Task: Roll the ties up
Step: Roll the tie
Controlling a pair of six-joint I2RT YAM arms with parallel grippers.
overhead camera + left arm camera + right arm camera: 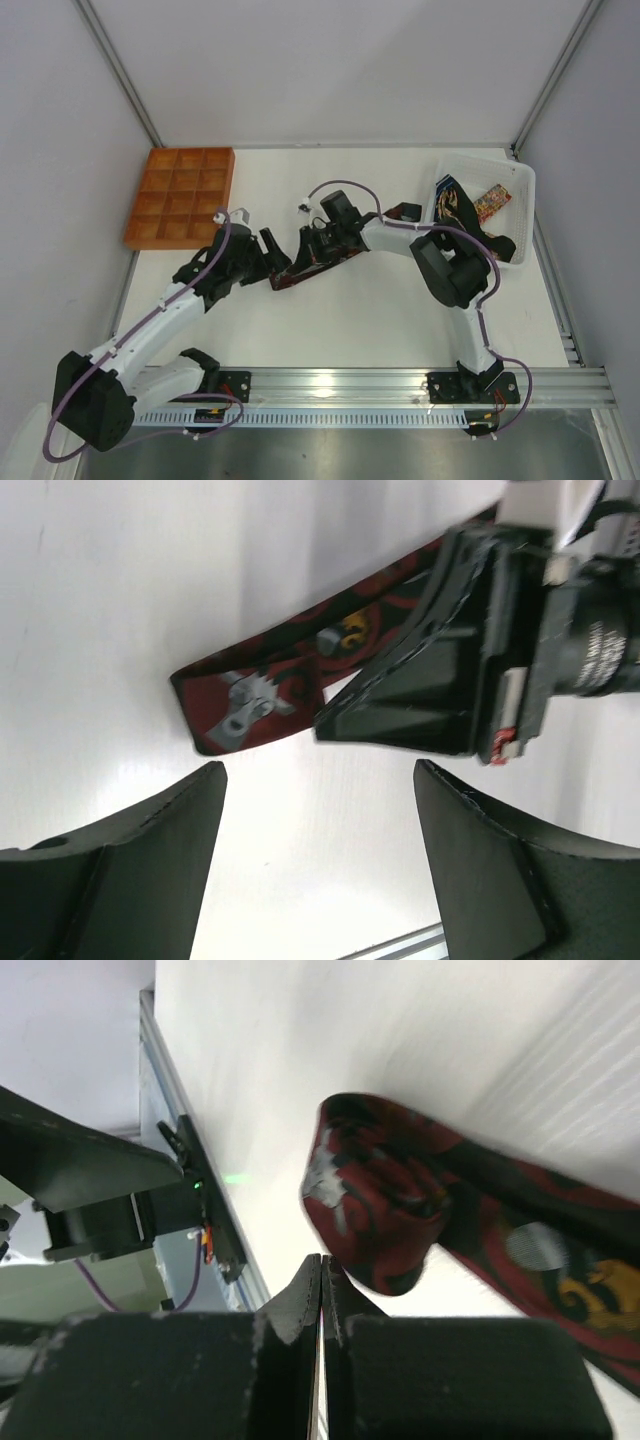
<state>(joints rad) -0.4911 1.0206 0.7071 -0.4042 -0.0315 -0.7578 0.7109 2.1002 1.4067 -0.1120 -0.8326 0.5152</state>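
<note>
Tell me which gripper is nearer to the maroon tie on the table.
Right. The right gripper, shut, is over the maroon tie near its end, touching it or almost. The left gripper, open, stands off that end, with bare table between.

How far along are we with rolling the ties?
Done: no finished roll. In hand: maroon tie on the table, end folded over; right gripper shut beside the fold, left gripper open nearby. Left: roll it, then the ties in the basket.
</note>
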